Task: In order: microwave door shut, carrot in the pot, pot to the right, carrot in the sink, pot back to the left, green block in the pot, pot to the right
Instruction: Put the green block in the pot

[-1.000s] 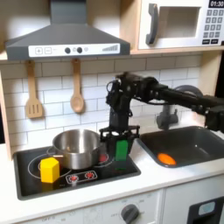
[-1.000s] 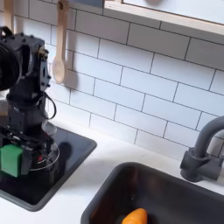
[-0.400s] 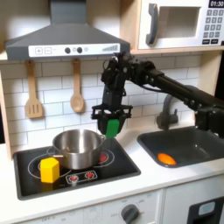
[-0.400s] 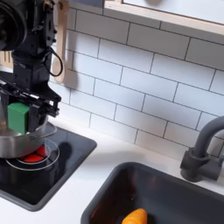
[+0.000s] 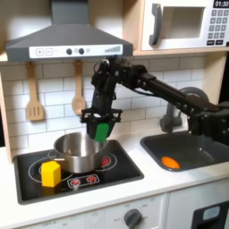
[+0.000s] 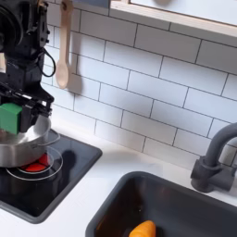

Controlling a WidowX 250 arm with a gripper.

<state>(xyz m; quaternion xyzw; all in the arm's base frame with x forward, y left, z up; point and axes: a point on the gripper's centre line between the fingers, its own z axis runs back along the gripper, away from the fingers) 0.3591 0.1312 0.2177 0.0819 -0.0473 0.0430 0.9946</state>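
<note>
The gripper [image 5: 98, 128] is clamped on the green block [image 5: 99, 131], its fingers pressed to the block's two sides, and hangs above the pot's [image 5: 78, 152] near rim; in the second exterior view the block [image 6: 10, 117] sits just over the pot [image 6: 23, 150]. The block looks light, rigid and smooth, best held across its flat faces, as here. The carrot [image 5: 169, 162] lies in the sink [image 5: 192, 148], well off to the gripper's side; the microwave door [image 5: 180, 24] is shut overhead. Compared with a second ago, the block is off the stovetop [image 5: 112, 172] and has shifted toward the pot.
</note>
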